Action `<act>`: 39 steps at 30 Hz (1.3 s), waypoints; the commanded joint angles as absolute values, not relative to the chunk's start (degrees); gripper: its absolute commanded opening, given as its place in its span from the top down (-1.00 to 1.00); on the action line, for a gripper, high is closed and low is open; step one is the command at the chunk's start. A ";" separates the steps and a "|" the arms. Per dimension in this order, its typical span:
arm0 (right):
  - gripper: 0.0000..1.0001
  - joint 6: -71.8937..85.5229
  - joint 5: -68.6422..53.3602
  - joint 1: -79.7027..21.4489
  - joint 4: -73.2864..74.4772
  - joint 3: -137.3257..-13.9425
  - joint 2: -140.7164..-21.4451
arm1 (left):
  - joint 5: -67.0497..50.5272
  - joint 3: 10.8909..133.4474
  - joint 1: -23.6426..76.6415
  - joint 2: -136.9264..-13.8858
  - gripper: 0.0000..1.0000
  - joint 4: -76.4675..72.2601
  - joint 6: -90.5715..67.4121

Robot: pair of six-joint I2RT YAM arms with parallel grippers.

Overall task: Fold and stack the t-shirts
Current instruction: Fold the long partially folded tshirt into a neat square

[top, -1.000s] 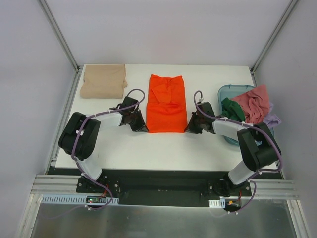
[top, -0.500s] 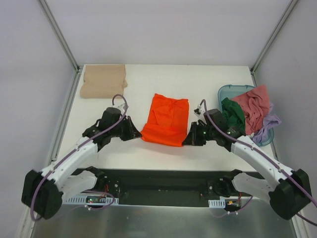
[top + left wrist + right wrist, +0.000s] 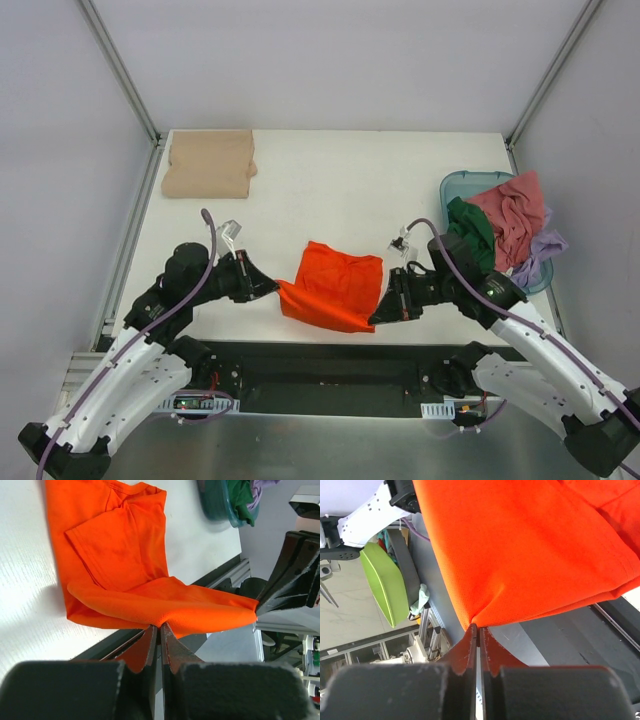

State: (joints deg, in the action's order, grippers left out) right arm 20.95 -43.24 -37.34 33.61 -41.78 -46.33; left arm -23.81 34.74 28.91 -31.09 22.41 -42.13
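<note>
Your left jaws are pinched shut on the near left corner of the orange t-shirt (image 3: pixel 333 290), and your right jaws are clamped the same way on its near right corner. The held edge is lifted between them at the near edge of the table (image 3: pixel 330 180), while the rest of the shirt lies on the surface. The tan-beige t-shirt (image 3: pixel 210 165) sits folded at the far left corner. At the right, the teal tub (image 3: pixel 460 185) holds a pink garment (image 3: pixel 510 215), a dark green garment (image 3: pixel 468 225) and a lilac garment (image 3: pixel 540 250).
</note>
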 commanded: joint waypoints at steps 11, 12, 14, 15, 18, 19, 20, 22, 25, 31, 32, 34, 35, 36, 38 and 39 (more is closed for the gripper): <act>0.99 21.01 -29.98 -33.23 33.23 -44.47 -45.62 | -17.32 40.95 29.00 -46.22 1.00 19.61 -41.04; 0.99 21.01 -28.75 -32.79 32.27 -44.56 -45.44 | -17.05 41.39 29.00 -47.71 1.00 18.99 -40.96; 0.99 20.66 -27.08 -31.73 31.56 -44.73 -45.26 | -16.44 42.45 29.00 -50.09 1.00 17.59 -41.04; 0.99 20.31 -27.07 -31.29 31.47 -45.00 -45.52 | -16.17 42.89 29.00 -51.40 1.00 16.97 -40.96; 0.99 19.34 -28.04 -29.80 31.38 -45.88 -47.10 | -15.38 44.47 29.00 -54.48 1.00 15.47 -40.34; 0.99 19.07 -27.78 -29.36 31.46 -46.05 -47.46 | -15.12 45.17 29.00 -55.36 1.00 15.29 -40.25; 0.99 18.90 -27.16 -29.01 31.29 -46.40 -47.90 | -14.94 45.61 29.00 -56.42 1.00 15.03 -40.08; 0.99 18.72 -26.28 -28.31 30.68 -46.84 -48.78 | -14.94 46.66 28.92 -58.35 1.00 14.68 -39.81; 0.99 18.63 -25.58 -27.34 29.45 -47.63 -50.36 | -14.59 47.98 28.74 -61.42 1.00 13.89 -39.81; 0.99 20.74 -21.89 -26.37 22.34 -46.50 -50.98 | -14.50 51.15 27.95 -66.61 1.00 11.61 -39.11; 0.99 20.92 -21.36 -26.19 21.45 -46.41 -50.98 | -14.59 51.76 27.86 -67.32 1.00 11.17 -38.94; 0.99 20.92 -20.48 -25.84 19.87 -46.41 -51.15 | -14.85 52.82 27.25 -68.99 1.00 10.72 -38.85; 0.99 21.00 -20.13 -25.58 19.34 -46.41 -51.41 | -15.46 53.26 26.90 -70.04 1.00 10.46 -38.76; 0.99 20.92 -19.87 -25.23 18.99 -46.58 -51.85 | -15.90 53.87 26.46 -71.09 1.00 10.11 -38.76; 0.99 20.74 -19.16 -24.53 18.37 -46.93 -53.17 | -16.35 55.10 25.58 -73.46 1.00 9.41 -38.76; 0.99 20.57 -18.90 -24.35 18.11 -47.02 -54.22 | -16.35 55.80 25.23 -74.69 1.00 9.32 -38.85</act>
State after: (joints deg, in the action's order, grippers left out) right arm 20.43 -21.56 -25.58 22.55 -44.99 -51.90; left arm -16.10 51.90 26.94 -71.22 12.47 -40.27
